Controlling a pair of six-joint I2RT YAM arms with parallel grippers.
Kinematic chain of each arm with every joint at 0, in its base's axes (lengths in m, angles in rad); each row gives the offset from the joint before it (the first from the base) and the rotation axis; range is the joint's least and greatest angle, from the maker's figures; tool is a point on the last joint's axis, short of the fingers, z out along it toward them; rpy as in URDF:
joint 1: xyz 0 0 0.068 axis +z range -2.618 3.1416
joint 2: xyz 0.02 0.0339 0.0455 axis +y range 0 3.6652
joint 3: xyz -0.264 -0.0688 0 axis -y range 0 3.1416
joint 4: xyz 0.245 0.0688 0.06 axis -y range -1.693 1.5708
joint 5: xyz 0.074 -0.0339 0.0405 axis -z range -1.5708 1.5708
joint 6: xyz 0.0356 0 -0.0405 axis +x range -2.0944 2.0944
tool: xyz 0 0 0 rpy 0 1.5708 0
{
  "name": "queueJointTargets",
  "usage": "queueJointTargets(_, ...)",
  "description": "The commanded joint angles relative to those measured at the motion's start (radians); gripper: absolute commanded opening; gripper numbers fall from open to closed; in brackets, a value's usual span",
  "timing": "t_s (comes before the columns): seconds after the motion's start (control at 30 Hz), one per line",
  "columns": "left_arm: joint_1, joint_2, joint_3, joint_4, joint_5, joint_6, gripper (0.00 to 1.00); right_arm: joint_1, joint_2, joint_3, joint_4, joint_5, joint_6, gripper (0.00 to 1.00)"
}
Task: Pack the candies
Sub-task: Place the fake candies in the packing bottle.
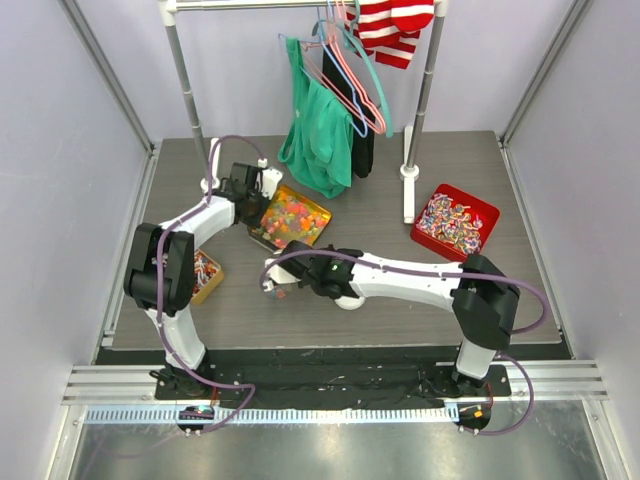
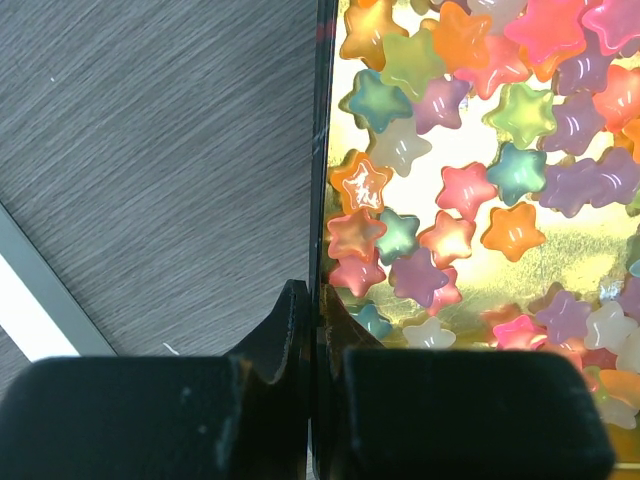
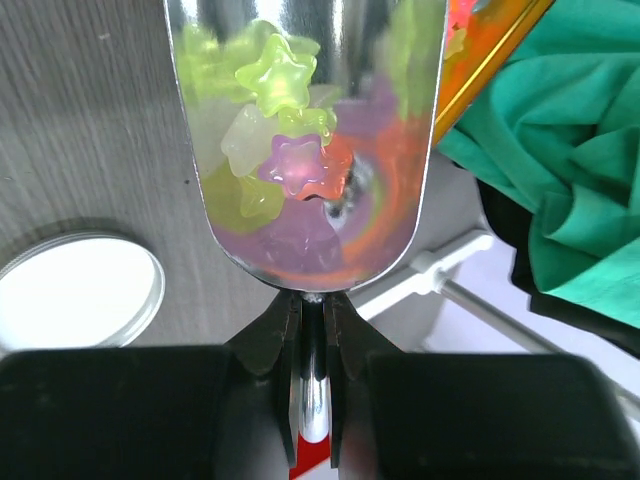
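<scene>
The candies (image 2: 450, 190) are small glossy star-shaped pieces in orange, yellow, green, pink and purple, lying in an open gold tin (image 1: 318, 212). My left gripper (image 2: 317, 300) is shut on the tin's left rim (image 2: 322, 150); in the top view it (image 1: 252, 203) sits at the tin's left side. My right gripper (image 3: 313, 305) is shut on the handle of a shiny metal scoop (image 3: 390, 120), which holds a few green, purple and orange stars (image 3: 285, 140). In the top view the right gripper (image 1: 290, 272) is just in front of the tin.
A white round lid (image 3: 80, 290) lies on the table right of the scoop. A smaller gold tin (image 1: 206, 274) sits by the left arm. A red tray (image 1: 455, 222) of wrapped candies stands at the right. A clothes rack with a green garment (image 1: 320, 140) stands behind.
</scene>
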Motion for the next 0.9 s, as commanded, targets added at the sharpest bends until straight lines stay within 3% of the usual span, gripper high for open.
queueJointTargets(0.0,0.009,-0.012,0.032,0.084,0.018,-0.022,0.0,0.047,0.03,-0.034,0.083,0.154,-0.111,0.01)
queueJointTargets(0.4,0.009,0.01,0.044,0.074,0.013,-0.022,0.0,0.118,0.07,-0.118,0.27,0.354,-0.339,0.01)
queueJointTargets(0.87,0.009,0.019,0.044,0.074,0.018,-0.025,0.0,0.14,0.083,-0.118,0.385,0.441,-0.476,0.01)
